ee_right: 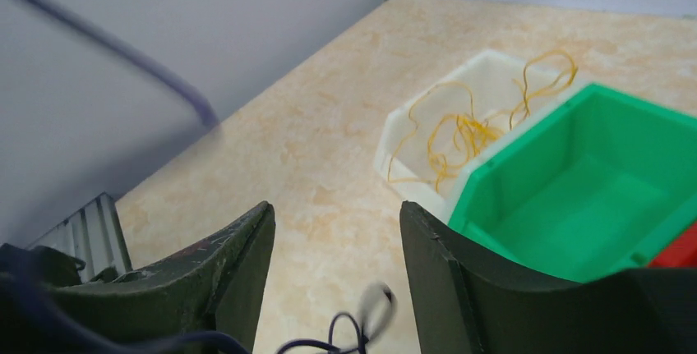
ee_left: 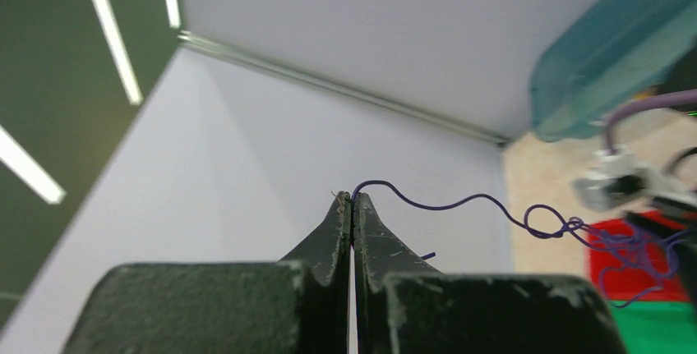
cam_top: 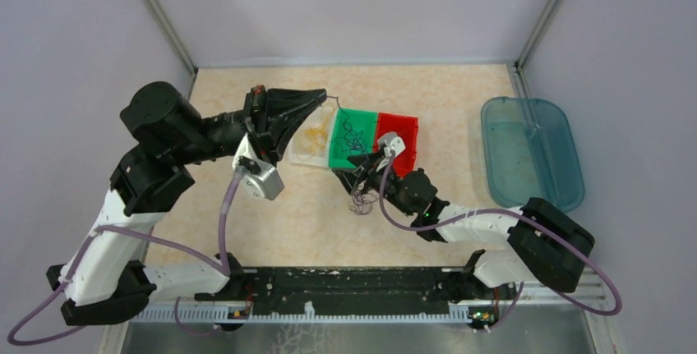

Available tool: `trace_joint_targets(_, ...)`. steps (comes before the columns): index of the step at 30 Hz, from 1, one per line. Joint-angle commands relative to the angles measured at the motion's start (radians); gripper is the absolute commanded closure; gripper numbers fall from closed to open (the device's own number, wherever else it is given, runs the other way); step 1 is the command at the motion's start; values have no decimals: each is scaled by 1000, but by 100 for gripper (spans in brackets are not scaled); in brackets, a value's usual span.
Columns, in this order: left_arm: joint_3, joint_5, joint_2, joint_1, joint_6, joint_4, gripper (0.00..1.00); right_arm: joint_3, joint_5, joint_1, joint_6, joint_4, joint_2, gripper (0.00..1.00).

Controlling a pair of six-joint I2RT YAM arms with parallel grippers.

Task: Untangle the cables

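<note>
Left gripper (ee_left: 352, 199) pinches thin purple cable (ee_left: 444, 206), kinked, knotted.

We see a dark purple cable (ee_left: 460, 204) and a yellow-orange cable (ee_right: 464, 128), the latter against a white bin (ee_right: 493, 66); the other bins are a bright green bin (ee_right: 592, 198) and a red bin (cam_top: 403, 128). The table (cam_top: 246, 222) is beige with a faint marbled pattern; the tray (cam_top: 530, 153) is translucent teal; the left gripper (ee_left: 352, 199) and right gripper (ee_right: 337, 231) are black; the arm hoses (cam_top: 223, 214) are grey-purple.
</note>
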Motion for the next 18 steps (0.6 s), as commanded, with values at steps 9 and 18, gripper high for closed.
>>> trace_joint_targets(9,-71,-263,23,2,320,788,100,-145,58,26,106,92,-55,83)
trace_joint_targets(18,50,-255,89,1,379,912,100,-148,100,28,131,12,-37,100)
